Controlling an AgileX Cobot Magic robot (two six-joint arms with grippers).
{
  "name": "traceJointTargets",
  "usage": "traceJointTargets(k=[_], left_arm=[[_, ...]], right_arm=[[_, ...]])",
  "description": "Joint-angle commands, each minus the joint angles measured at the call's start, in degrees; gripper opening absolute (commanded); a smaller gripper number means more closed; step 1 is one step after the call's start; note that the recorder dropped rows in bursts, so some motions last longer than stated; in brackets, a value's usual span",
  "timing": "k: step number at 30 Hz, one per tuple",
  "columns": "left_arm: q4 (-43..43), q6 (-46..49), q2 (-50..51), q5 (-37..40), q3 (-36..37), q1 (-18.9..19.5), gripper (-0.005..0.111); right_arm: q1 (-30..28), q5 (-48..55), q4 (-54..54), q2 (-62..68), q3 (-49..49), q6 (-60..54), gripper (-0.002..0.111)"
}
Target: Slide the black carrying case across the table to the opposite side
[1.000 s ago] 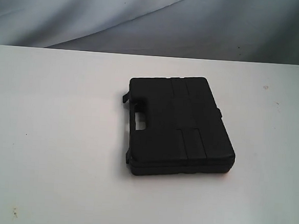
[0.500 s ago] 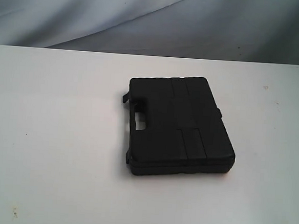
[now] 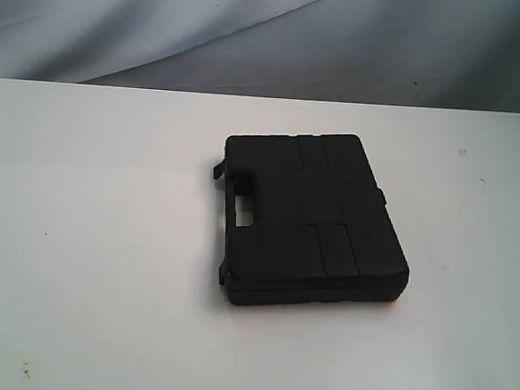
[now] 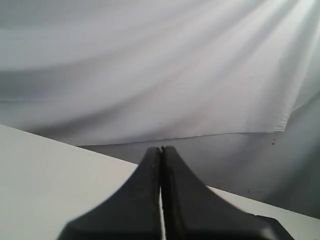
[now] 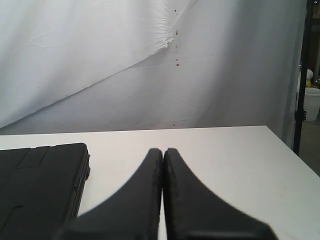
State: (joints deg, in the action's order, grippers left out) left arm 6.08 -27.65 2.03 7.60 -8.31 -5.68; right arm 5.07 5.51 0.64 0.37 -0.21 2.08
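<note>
The black case [image 3: 312, 218] lies flat on the white table [image 3: 96, 237], a little right of the middle, with its handle slot on its left side. Neither arm shows in the exterior view. My left gripper [image 4: 161, 149] is shut with nothing between its fingers, above the table [image 4: 45, 175]; only a corner of the case is in that view. My right gripper [image 5: 163, 150] is also shut and empty, and one end of the case [image 5: 37, 187] lies off to its side, apart from the fingers.
A creased white cloth backdrop [image 3: 253, 34] hangs behind the table's far edge. In the right wrist view the table's corner [image 5: 280, 145] ends beside a dark upright stand [image 5: 301, 75].
</note>
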Motion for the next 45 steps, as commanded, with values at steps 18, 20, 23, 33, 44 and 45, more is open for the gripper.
traceJointTargets(k=[18, 20, 23, 33, 44, 45], left_arm=[[-49.04, 45.01, 39.99, 20.36, -22.01, 0.14, 0.0], [-49.82, 47.67, 43.51, 23.83, -23.87, 0.14, 0.0], [-49.8, 49.19, 48.88, 27.67, -26.24, 0.14, 0.0], [-50.04, 51.92, 60.1, 31.56, -31.5, -0.29, 0.0], [-47.21, 51.66, 68.3, 30.99, -36.11, -11.75, 0.0], [-46.17, 51.11, 69.06, 30.99, -36.54, -12.39, 0.0]], right_arm=[[-0.47, -0.2, -0.34, -0.37, 0.21, -0.23, 0.0], [-0.47, -0.2, -0.34, -0.37, 0.21, -0.23, 0.0], [-0.47, -0.2, -0.34, -0.37, 0.21, -0.23, 0.0], [-0.47, -0.2, -0.34, -0.37, 0.21, -0.35, 0.0], [-0.47, -0.2, -0.34, -0.37, 0.21, -0.35, 0.0], [-0.47, -0.2, -0.34, -0.37, 0.21, -0.35, 0.0]])
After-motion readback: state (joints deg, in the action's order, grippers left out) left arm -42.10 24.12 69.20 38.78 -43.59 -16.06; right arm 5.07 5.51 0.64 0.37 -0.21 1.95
